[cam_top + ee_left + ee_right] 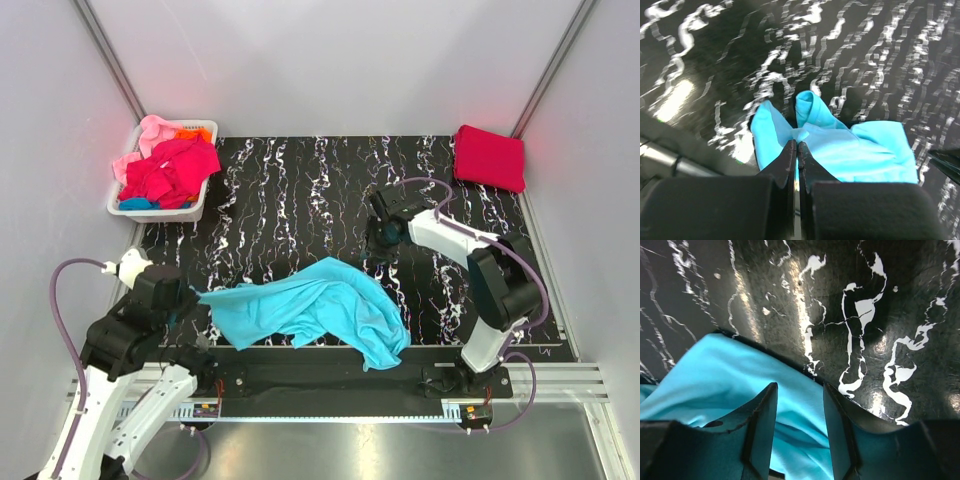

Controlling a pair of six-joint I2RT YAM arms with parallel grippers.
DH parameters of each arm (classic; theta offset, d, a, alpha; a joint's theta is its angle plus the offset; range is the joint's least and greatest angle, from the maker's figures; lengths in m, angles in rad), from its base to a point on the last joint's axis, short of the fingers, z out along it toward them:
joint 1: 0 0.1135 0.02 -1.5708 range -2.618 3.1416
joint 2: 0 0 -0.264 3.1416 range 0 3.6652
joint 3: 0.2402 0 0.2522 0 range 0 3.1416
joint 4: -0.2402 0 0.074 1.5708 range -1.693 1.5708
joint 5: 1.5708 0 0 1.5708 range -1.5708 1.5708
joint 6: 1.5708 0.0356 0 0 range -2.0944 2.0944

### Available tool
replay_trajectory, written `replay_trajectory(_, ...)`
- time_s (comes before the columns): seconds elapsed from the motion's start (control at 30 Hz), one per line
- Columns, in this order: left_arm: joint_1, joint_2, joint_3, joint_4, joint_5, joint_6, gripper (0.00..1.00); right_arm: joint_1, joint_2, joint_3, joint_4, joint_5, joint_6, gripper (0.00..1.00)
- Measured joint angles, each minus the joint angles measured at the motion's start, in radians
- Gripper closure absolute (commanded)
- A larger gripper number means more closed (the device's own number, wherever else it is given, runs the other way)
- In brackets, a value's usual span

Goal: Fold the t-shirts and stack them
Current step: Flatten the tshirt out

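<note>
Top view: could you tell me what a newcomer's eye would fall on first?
The turquoise t-shirt, crumpled across the near middle of the black table, its left edge pinched in the shut left gripper. Then the folded crimson t-shirt at the far right corner and the white basket of shirts far left.

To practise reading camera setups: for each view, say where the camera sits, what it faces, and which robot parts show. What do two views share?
Top external: above, behind the bases, looking down at the table; both arms show.
Left wrist: on the left arm, looking along the left gripper, shut on the turquoise t-shirt.
Right wrist: on the right arm, looking down past the open right gripper at the table.
Shared: both wrists see the turquoise t-shirt.
</note>
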Motion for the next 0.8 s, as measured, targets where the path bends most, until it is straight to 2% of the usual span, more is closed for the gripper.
replay_trajectory(0.23,0.000,0.013,0.002,-0.068,-0.045,-0.031,1.00,0.037,0.034,-0.019,0.004,-0.047,-0.002,0.51)
replay_trajectory(0.43,0.000,0.047,0.002,-0.067,-0.048,-0.031,1.00,0.089,0.021,-0.111,0.011,-0.048,0.006,0.54)
replay_trajectory(0.47,0.000,0.049,0.002,-0.066,-0.048,-0.031,1.00,0.091,0.016,-0.119,0.011,-0.052,0.010,0.65)
replay_trajectory(0.5,0.000,0.050,0.002,-0.066,-0.048,-0.031,1.00,0.093,0.010,-0.126,0.016,-0.051,0.006,0.85)
replay_trajectory(0.53,0.000,0.050,0.002,-0.066,-0.048,-0.031,1.00,0.093,0.007,-0.133,0.018,-0.051,0.004,0.99)
replay_trajectory(0.7,0.000,0.053,0.003,-0.054,-0.048,-0.030,1.00,0.100,0.002,-0.146,0.015,-0.043,0.016,1.00)
replay_trajectory(0.8,0.000,0.075,0.024,-0.052,-0.054,-0.017,1.00,0.103,-0.022,-0.134,-0.037,0.019,0.013,1.00)
